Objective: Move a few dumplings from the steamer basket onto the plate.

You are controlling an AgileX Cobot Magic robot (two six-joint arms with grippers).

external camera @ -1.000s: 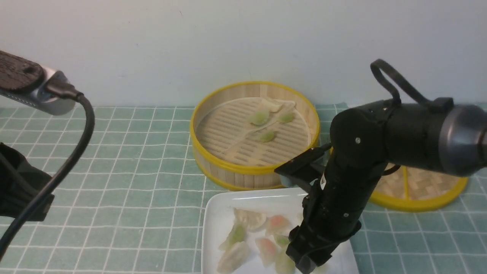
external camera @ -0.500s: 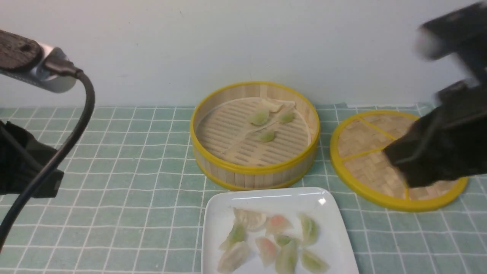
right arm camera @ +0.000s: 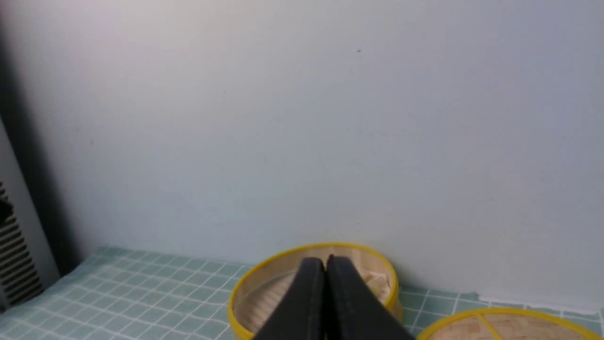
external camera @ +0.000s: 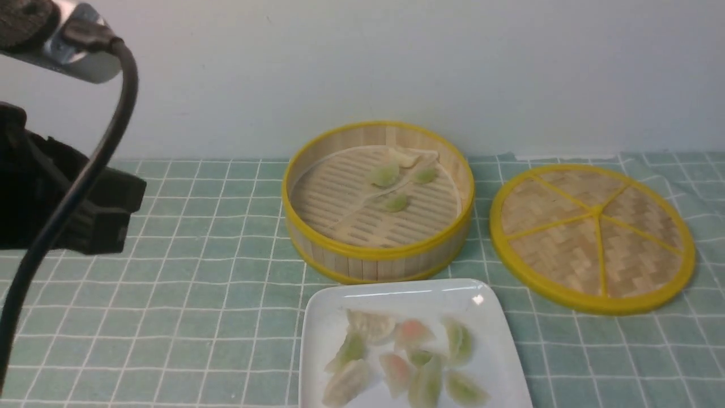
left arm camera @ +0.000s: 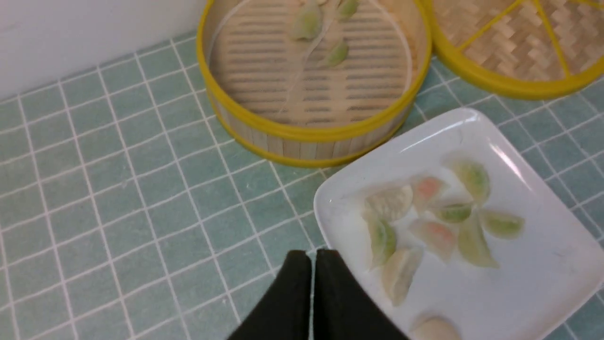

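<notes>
The round bamboo steamer basket stands at the back middle and holds three green-tinted dumplings and a pale one. In front of it the white square plate carries several dumplings, pale, green and pink-orange. My left gripper is shut and empty, hovering above the cloth beside the plate at its corner. My right gripper is shut and empty, raised and facing the wall, with the steamer basket below it. The right arm is out of the front view.
The flat woven yellow-rimmed lid lies on the cloth right of the steamer. A green checked cloth covers the table. The left arm's dark body and its cable fill the left edge. A pale wall stands right behind the steamer.
My right arm has lifted off the plate and swung away to the right, out of the front view, its gripper shutting empty. More green dumplings show on the plate. The left arm has risen slightly.
</notes>
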